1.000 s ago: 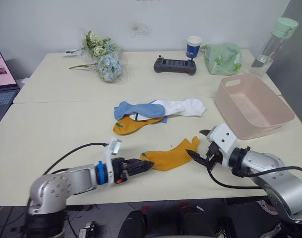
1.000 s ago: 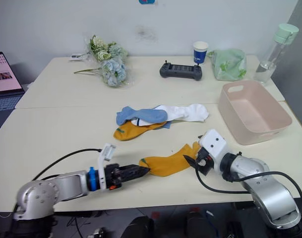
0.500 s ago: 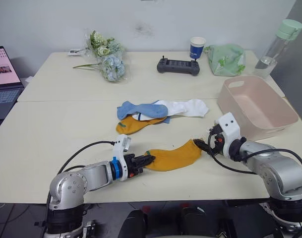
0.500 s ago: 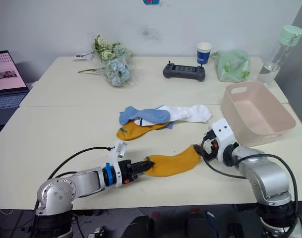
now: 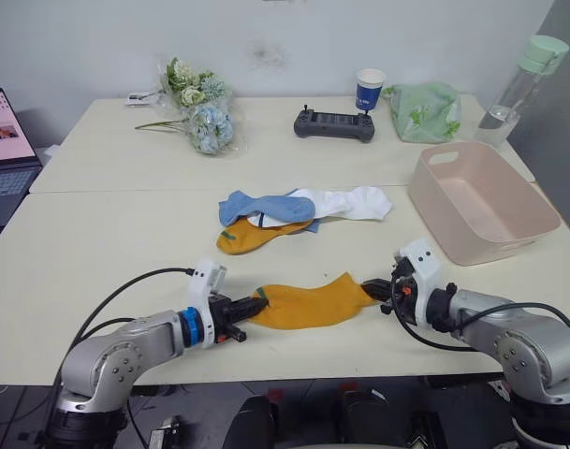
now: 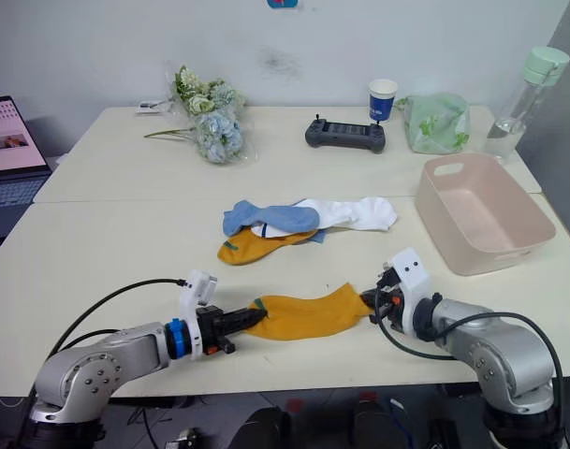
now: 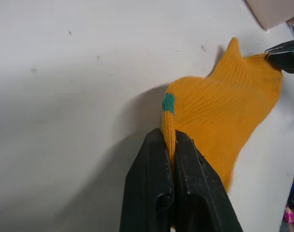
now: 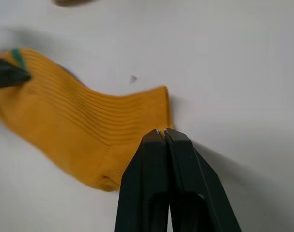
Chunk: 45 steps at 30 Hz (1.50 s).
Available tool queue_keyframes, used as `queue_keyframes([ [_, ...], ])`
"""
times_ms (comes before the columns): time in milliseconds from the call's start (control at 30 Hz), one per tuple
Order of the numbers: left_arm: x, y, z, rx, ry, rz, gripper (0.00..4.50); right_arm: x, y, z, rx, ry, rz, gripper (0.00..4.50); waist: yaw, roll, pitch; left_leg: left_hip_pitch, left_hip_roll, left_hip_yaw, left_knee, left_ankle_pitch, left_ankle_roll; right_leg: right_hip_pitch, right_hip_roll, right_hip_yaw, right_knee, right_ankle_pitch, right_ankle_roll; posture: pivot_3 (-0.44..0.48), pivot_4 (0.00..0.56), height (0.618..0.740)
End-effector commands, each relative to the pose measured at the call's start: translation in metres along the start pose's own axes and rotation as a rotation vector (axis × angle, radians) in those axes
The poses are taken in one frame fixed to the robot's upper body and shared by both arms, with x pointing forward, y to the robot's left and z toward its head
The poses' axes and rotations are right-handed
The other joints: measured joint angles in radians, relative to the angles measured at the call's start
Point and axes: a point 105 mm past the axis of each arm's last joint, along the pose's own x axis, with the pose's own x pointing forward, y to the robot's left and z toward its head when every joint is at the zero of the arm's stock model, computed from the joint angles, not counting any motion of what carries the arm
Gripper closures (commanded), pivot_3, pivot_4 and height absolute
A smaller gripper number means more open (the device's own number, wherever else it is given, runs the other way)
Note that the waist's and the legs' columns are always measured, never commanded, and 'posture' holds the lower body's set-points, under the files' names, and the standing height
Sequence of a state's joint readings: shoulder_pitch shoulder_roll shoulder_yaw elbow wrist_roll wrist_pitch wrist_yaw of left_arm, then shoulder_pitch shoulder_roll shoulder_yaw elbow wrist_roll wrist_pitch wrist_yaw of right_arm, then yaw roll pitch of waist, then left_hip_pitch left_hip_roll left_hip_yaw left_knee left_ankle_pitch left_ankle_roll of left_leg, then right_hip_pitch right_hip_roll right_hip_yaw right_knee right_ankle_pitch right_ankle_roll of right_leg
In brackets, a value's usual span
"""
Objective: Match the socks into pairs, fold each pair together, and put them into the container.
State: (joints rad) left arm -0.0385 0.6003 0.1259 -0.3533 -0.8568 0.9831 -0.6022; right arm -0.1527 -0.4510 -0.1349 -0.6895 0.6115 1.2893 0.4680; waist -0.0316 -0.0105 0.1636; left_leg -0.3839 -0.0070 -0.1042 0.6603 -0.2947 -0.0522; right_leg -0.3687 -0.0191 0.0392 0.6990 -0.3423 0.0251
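Pinching orange sock (image 5: pixel 306 303) ends, both jaws closed

Silver arms w/ black cables, white wrists, blk claws (image 5: pixel 257 304).

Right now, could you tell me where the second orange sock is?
In the left eye view the second orange sock lies mid-table, partly under the blue sock, behind the orange sock stretched between both grippers.
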Motion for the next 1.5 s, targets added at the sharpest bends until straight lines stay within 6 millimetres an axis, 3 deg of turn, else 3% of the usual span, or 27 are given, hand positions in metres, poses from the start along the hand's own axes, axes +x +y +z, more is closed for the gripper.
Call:
queue_keyframes([
  [33,-0.009,-0.005,0.018,0.087,-0.058,-0.059,4.5,-0.012,0.006,0.009,0.019,-0.06,0.021,4.49,0.0,0.0,0.0,0.0,0.0,0.0,0.0,0.0,0.0,0.0,0.0,0.0,0.0,0.0,0.0,0.0,0.15,0.74],
  [233,0.002,0.006,0.016,0.073,-0.043,-0.046,4.5,-0.013,-0.004,0.022,0.088,-0.141,-0.046,4.49,-0.001,0.0,0.0,0.0,0.0,0.0,0.0,-0.002,0.003,0.0,0.0,0.0,0.0,0.0,0.0,0.0,0.15,0.74],
  [333,0.011,0.013,0.019,0.06,-0.055,-0.028,4.5,-0.004,-0.01,0.023,0.097,-0.154,-0.095,4.49,-0.001,0.0,0.0,0.0,0.0,0.0,0.0,-0.002,0.003,0.0,0.0,-0.001,0.0,0.0,0.0,0.0,0.15,0.74],
  [500,0.022,0.031,0.008,0.066,0.008,0.035,4.5,0.015,-0.03,0.007,0.024,-0.101,-0.256,4.49,-0.003,0.0,0.0,0.0,0.0,0.001,0.0,-0.002,0.003,-0.001,0.0,0.0,0.0,0.0,0.0,0.0,0.15,0.74],
  [667,0.02,0.036,0.002,0.063,0.049,0.067,4.5,0.025,-0.038,0.005,-0.002,-0.107,-0.308,4.49,-0.002,0.0,0.0,0.0,0.0,0.0,0.0,0.0,0.0,-0.001,0.0,0.0,0.001,0.0,0.0,0.0,0.15,0.74],
  [767,0.018,0.033,0.001,0.069,0.057,0.059,4.5,0.028,-0.037,0.002,-0.004,-0.087,-0.291,4.49,-0.002,0.0,0.0,0.0,0.0,0.001,0.0,0.0,0.0,-0.001,0.0,0.001,0.001,0.0,0.0,0.0,0.15,0.74],
  [900,0.005,0.014,0.005,0.102,0.092,-0.041,4.5,0.016,-0.027,0.002,-0.004,-0.046,-0.208,4.49,-0.006,0.0,0.0,0.0,0.0,0.0,-0.001,0.0,0.0,-0.001,0.0,0.001,0.0,0.0,0.0,0.0,0.15,0.74],
  [1133,-0.019,0.01,-0.002,0.126,0.158,-0.051,4.5,0.0,-0.015,-0.001,0.0,0.01,-0.135,4.49,-0.005,0.0,0.0,0.0,0.0,0.0,-0.001,-0.002,0.004,-0.001,0.0,0.0,0.0,0.0,0.0,0.0,0.15,0.74],
  [1500,-0.018,-0.01,-0.022,0.144,0.175,-0.045,4.5,-0.011,0.0,-0.015,-0.002,0.115,-0.053,4.49,-0.002,0.0,0.0,0.0,0.0,0.0,-0.001,-0.002,0.004,-0.001,0.0,0.0,-0.001,0.0,0.0,0.0,0.15,0.74],
])
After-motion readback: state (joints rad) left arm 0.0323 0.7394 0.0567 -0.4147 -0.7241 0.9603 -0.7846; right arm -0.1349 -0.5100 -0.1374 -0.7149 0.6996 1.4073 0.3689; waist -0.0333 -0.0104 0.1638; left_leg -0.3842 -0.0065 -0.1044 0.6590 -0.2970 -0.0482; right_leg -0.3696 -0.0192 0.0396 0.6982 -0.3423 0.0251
